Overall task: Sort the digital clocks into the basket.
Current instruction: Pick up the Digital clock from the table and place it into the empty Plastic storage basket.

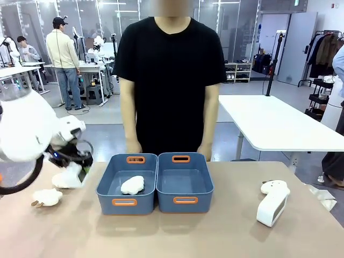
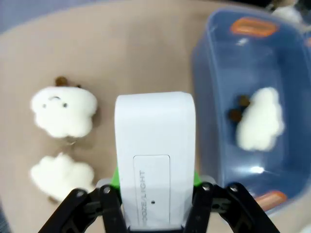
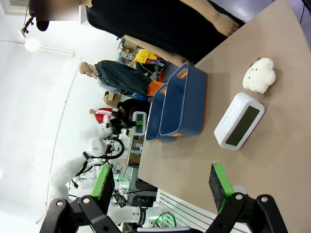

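White rounded plastic digital clock [image 2: 154,141] was clamped between the left fingers [image 2: 111,200], over the tan tabletop [image 2: 126,43], beside the blue-grey plastic basket [image 2: 201,73], right fingers [image 3: 218,180] were spread open, second white clock [image 3: 239,121] lay well beyond them

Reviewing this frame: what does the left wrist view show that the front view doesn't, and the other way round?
Left wrist view: the left tool shut on a digital clock, with a LIGHT label on its top. Front view: a second digital clock standing on the table at the right, the right basket, the person. Shared: the left basket holding a cloud toy.
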Controlling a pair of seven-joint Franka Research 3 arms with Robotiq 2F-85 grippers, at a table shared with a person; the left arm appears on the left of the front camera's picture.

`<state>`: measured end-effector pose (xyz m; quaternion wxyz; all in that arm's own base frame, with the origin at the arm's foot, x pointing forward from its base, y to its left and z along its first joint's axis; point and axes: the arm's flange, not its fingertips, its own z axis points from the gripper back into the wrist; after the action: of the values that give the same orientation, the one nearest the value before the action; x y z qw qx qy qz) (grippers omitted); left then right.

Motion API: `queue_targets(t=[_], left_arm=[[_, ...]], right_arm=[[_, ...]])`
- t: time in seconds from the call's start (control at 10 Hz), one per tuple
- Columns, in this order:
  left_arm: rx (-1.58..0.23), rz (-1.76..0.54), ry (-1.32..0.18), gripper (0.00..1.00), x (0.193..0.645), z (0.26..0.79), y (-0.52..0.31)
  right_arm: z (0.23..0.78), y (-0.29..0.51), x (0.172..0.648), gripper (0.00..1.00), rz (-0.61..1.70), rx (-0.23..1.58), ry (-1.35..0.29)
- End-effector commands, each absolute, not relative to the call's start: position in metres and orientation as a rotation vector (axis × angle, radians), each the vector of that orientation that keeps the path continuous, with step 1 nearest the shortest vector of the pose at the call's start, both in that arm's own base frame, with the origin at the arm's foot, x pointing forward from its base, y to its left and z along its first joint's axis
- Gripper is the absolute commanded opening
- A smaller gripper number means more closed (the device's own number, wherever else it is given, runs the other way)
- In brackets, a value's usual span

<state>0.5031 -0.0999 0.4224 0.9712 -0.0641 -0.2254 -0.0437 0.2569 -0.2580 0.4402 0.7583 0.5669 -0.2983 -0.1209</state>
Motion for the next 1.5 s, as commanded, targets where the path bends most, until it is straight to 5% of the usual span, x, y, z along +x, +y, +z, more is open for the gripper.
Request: queue_targets(t=[0.0,0.6,0.8,1.4], left_arm=[[-0.285,-0.08,-0.472,0.29,0.445,0.498,-0.087],[-0.519,-0.217,-0.455,0.29,0.429,0.499,-0.292],[-0.574,-0.262,-0.587,0.29,0.456,0.475,-0.359],[-0.493,-0.2,-0.611,0.29,0.501,0.399,-0.43]], right_arm=[[0.442,-0.258,0.257,1.0,-0.257,1.245,-0.665],[0.442,-0.258,0.257,1.0,-0.257,1.245,-0.665],[0.442,-0.258,0.257,1.0,-0.257,1.245,-0.665],[0.442,-0.258,0.257,1.0,-0.257,1.245,-0.665]])
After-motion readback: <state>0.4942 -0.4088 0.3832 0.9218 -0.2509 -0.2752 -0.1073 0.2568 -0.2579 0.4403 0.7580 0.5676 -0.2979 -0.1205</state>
